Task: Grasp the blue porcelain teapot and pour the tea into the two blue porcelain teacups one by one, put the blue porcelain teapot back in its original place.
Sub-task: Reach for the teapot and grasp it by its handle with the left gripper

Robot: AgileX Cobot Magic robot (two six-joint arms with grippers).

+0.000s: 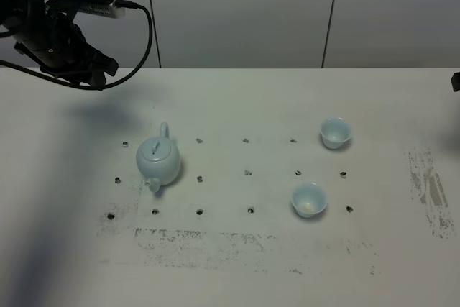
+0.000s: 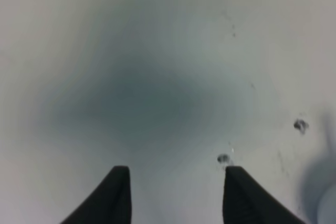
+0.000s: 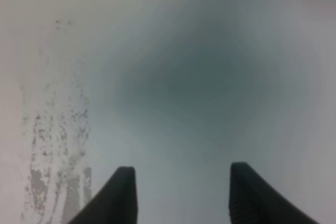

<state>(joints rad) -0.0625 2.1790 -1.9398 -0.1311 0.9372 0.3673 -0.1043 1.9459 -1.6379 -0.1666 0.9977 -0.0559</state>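
- Pale bench, grey wall panels behind, seen from high up: the teapot stands toward the left edge with nothing gripping it. The far cup and near cup sit toward the right edge. Grasping, both pours and the return all look still to do.
- Left wrist: left jaws apart over bare bench, holding nothing.
- Right wrist: right jaws apart, empty.

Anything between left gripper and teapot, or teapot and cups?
Nothing visible. Only white table with small dark specks lies between the left gripper and the pale blue round porcelain teapot, and from it to the two pale blue handleless porcelain teacups.
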